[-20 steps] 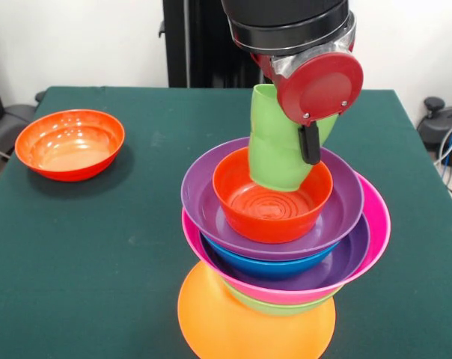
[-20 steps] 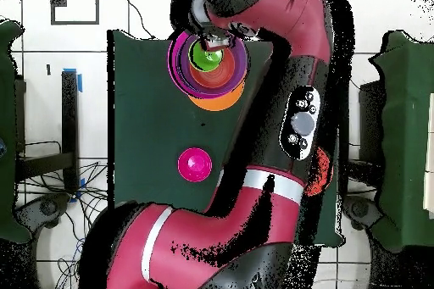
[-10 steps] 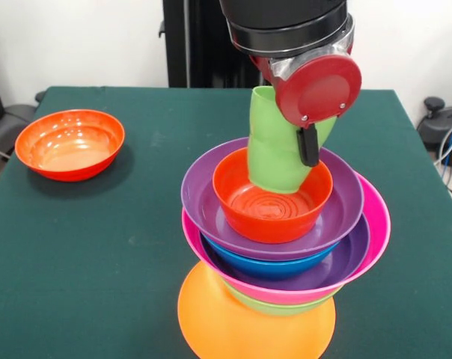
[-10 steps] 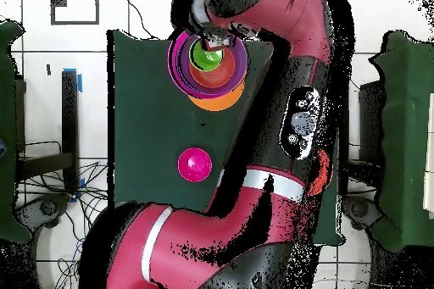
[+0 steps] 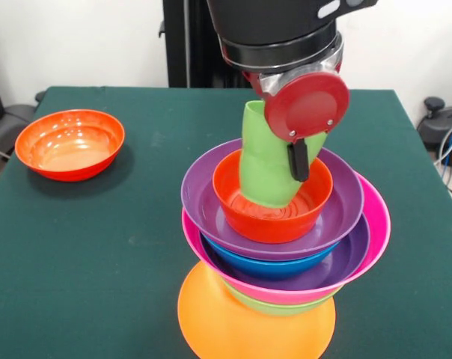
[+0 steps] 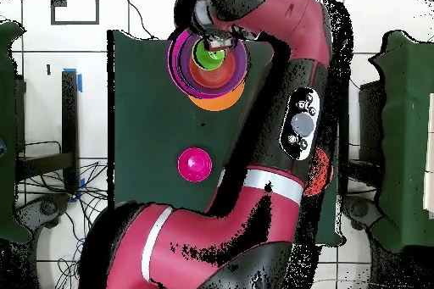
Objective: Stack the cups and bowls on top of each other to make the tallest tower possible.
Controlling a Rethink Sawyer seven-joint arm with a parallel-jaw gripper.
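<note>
The jaws [image 5: 275, 153] pinch the light-green cup [image 5: 263, 161] by its wall: one dark finger [image 5: 296, 158] shows on the cup's outside, while the other is hidden, and a red round cap on the wrist covers part of the cup's upper side. The cup's long axis is tilted, its open mouth up and leaning away from the camera in the front view, its closed bottom down inside the small red-orange bowl [image 5: 271, 206]; whether the bottom touches that bowl's floor is hard to tell.

Directly below the jaws stands the tower [image 5: 282, 247]. From the top down it shows one red-orange bowl, one purple bowl [image 5: 203, 198], one blue bowl [image 5: 275, 268], a second purple bowl [image 5: 353, 250], one pink bowl [image 5: 377, 221], a sliver of one green bowl [image 5: 275, 305] and the large upturned orange bowl [image 5: 248, 325], whose lower edge is cut off by the picture. The nested bowls sit off-centre over the orange base.

Well off to one side of the jaws, one more red-orange bowl [image 5: 69, 143] rests upright on the green counter [image 5: 84, 247]. In the overhead view one small magenta bowl [image 6: 195, 164] lies well apart from the jaws, and the arm [image 6: 297, 91] hides part of the counter.
</note>
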